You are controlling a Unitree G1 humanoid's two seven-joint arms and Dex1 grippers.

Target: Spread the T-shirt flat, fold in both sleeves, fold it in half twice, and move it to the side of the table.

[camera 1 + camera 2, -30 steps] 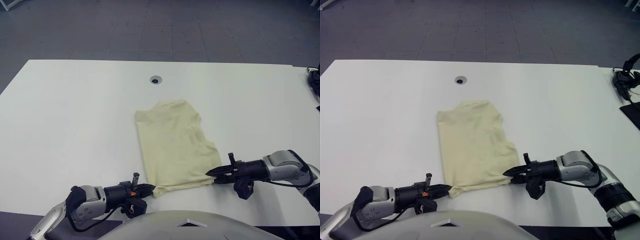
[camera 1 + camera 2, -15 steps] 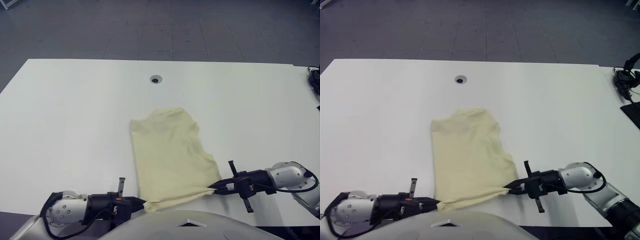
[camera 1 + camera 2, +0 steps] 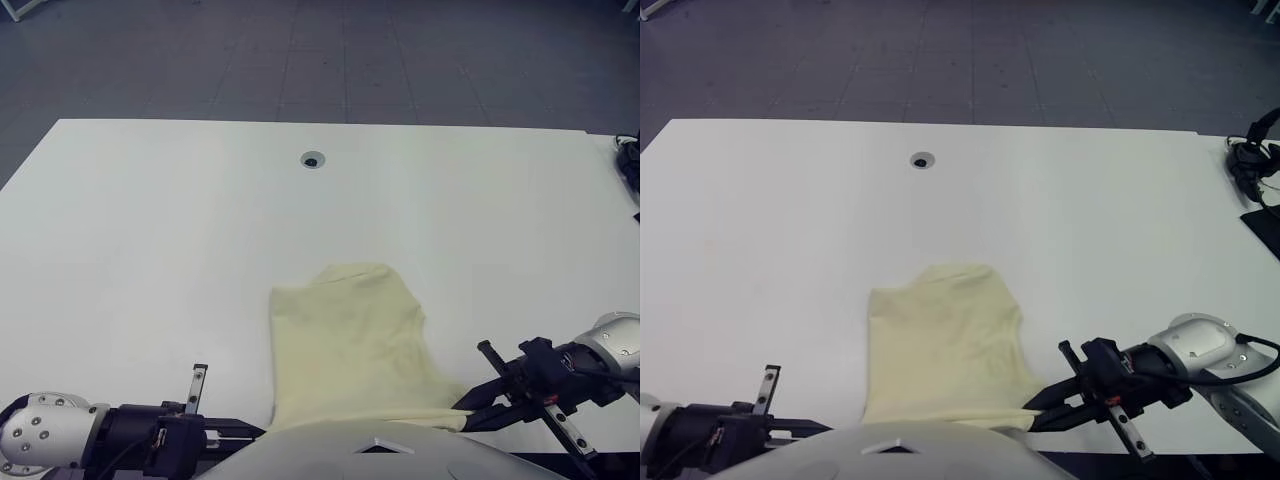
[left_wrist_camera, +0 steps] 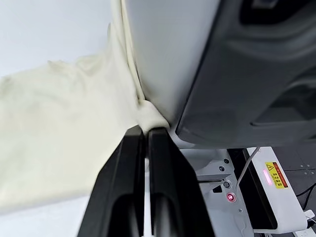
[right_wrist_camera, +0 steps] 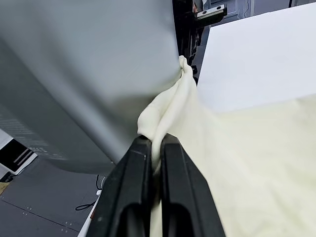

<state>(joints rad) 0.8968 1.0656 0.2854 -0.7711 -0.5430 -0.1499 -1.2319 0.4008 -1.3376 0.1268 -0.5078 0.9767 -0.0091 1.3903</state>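
**Fingers (image 4: 168, 168) clamped, edge looming**

Both black fingers of the left gripper (image 4: 145, 129) are squeezed together on a small bunch of the pale yellow cotton T-shirt (image 3: 345, 345). The right gripper (image 5: 155, 140) matches it, pinched shut on its own fold of hem. Between them the near hem runs taut, right at the near edge of the white rectangular table (image 3: 150, 220), and the rest lies flat on the table's near half. The risk: both pinches look thin, so a sharp tug could free one corner and skew the cloth. Any pull farther toward the robot may drag the shirt off the edge.
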